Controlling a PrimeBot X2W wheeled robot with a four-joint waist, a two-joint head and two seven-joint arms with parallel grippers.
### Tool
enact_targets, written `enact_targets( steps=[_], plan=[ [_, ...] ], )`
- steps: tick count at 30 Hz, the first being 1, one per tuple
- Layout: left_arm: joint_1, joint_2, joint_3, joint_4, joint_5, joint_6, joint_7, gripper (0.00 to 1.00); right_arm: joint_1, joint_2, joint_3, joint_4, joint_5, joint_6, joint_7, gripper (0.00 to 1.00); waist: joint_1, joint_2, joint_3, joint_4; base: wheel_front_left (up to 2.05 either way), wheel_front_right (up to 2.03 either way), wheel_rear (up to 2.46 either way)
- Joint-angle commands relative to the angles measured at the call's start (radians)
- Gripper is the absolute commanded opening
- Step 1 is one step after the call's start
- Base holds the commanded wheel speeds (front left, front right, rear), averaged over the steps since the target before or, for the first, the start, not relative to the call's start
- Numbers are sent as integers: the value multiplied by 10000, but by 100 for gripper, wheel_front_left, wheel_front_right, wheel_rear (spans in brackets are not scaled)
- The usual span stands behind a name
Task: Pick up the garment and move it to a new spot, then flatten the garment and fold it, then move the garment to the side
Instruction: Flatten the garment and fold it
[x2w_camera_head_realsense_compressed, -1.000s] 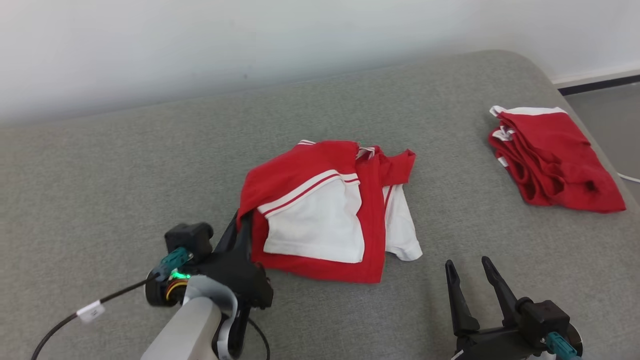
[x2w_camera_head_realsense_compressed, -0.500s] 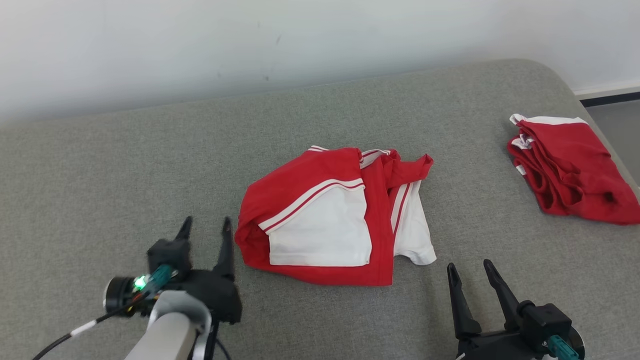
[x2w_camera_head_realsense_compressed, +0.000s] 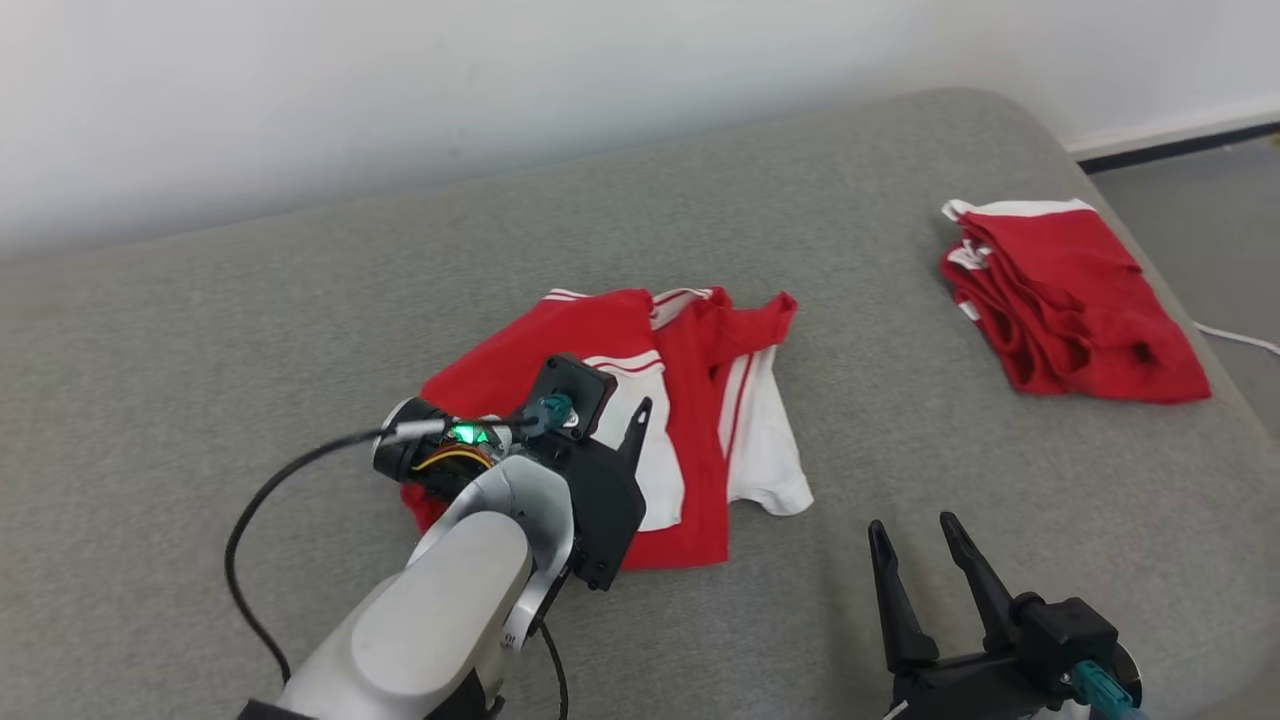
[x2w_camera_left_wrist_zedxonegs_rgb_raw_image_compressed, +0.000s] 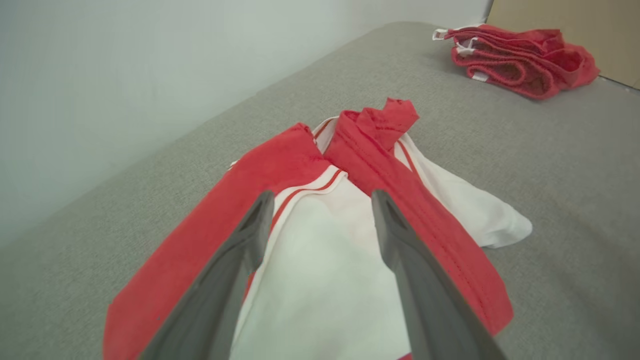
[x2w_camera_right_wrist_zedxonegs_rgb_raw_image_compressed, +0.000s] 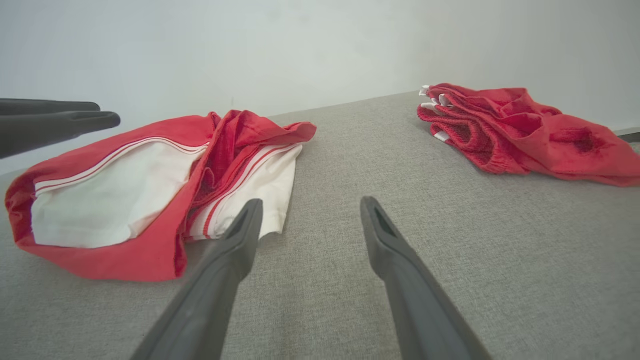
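Note:
The garment (x2w_camera_head_realsense_compressed: 700, 360), red with white panels and stripes, lies roughly folded in the middle of the grey padded surface (x2w_camera_head_realsense_compressed: 300, 300). My left gripper (x2w_camera_head_realsense_compressed: 620, 420) hovers over its left half, open, fingers pointing toward the far wall. In the left wrist view the left gripper (x2w_camera_left_wrist_zedxonegs_rgb_raw_image_compressed: 321, 195) frames the garment's (x2w_camera_left_wrist_zedxonegs_rgb_raw_image_compressed: 320, 280) white panel with nothing between the fingers. My right gripper (x2w_camera_head_realsense_compressed: 912, 523) stands open at the lower right, apart from the cloth. In the right wrist view the right gripper (x2w_camera_right_wrist_zedxonegs_rgb_raw_image_compressed: 311, 201) points past the garment's (x2w_camera_right_wrist_zedxonegs_rgb_raw_image_compressed: 115, 195) near corner.
A second folded red garment (x2w_camera_head_realsense_compressed: 1070, 300) lies at the surface's far right, near its rounded edge. Beyond that edge is floor (x2w_camera_head_realsense_compressed: 1200, 200) with a white cable (x2w_camera_head_realsense_compressed: 1240, 340). A pale wall (x2w_camera_head_realsense_compressed: 400, 90) runs along the back. My left arm's black cable (x2w_camera_head_realsense_compressed: 260, 500) loops at the left.
My left gripper let go of the garment's left edge, opened, drew back, then swung right over the garment. The head camera shifted. The right gripper kept still.

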Motion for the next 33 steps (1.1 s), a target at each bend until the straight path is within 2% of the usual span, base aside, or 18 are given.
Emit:
enact_targets(
  steps=[1,7,17,23,32,33],
  plan=[
    [-260,-84,-56,327,-41,14,407,100,-83,68,23,44,59,-26,-63,100,0,0,205,-686,0,0,0],
    [-916,-290,-76,1341,-198,185,1530,100,-108,135,37,166,153,-26,-76,100,0,0,540,-1478,0,0,0],
    [-1792,-202,-494,2695,428,717,2300,100,-293,192,149,128,340,-26,-87,100,0,0,890,-2135,0,0,0],
    [-2085,-18,-663,3138,569,884,2683,99,-135,208,-70,15,350,-26,-77,100,0,0,974,-2047,0,0,0],
    [-2094,258,-851,3016,614,823,2837,100,-129,216,-61,-66,424,-26,-75,100,0,0,923,-1424,0,0,0],
    [-2045,275,-862,3015,595,833,2861,85,-158,214,-44,-69,423,-26,-75,100,0,0,919,-1370,0,0,0]
  ],
)
